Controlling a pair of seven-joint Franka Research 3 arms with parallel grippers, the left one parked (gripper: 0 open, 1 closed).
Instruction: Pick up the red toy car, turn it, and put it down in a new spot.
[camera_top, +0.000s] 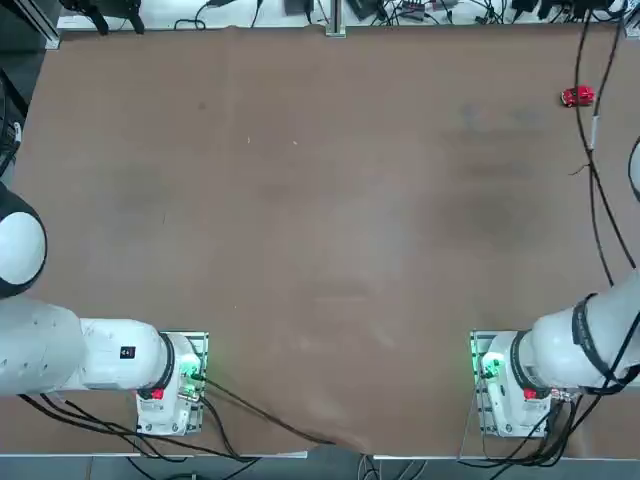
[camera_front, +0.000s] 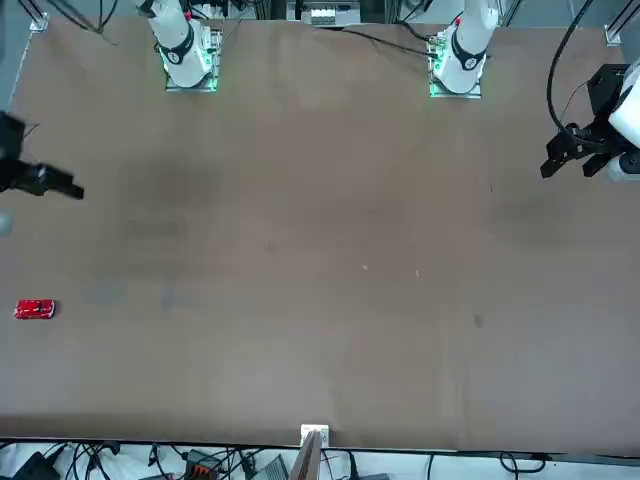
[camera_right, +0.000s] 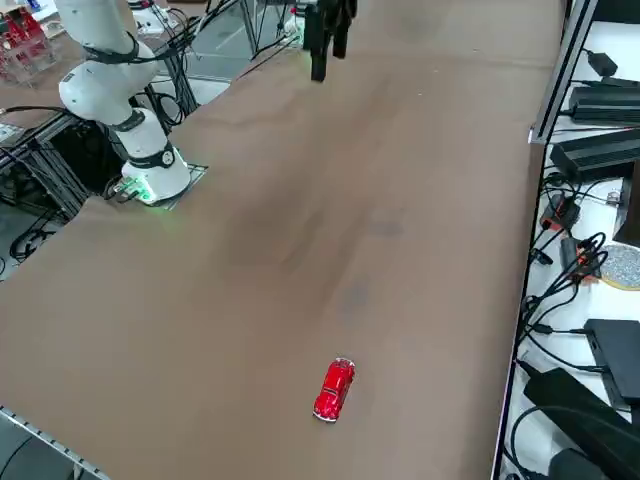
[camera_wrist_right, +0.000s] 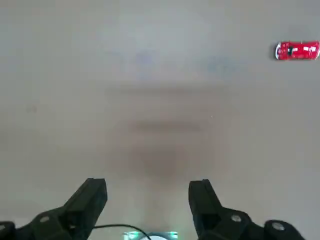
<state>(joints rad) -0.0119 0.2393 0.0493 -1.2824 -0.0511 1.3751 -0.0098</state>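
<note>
The red toy car (camera_top: 577, 96) is a tiny glossy oblong lying on the brown table (camera_top: 320, 240) near its far right corner. It also shows in the front view (camera_front: 33, 309), the right side view (camera_right: 334, 389) and the right wrist view (camera_wrist_right: 297, 50). My right gripper (camera_wrist_right: 147, 185) hangs high above the table, open, with nothing between its fingers. In the front view the right gripper (camera_front: 60, 185) sits at the picture's left edge, nearer the robot's side than the car and well apart from it.
Black cables (camera_top: 592, 150) hang over the table's right side near the car. Power bricks and wires (camera_right: 600, 150) lie on the ledge beyond the table's far edge. The right arm's base (camera_top: 505, 380) stands at the near edge.
</note>
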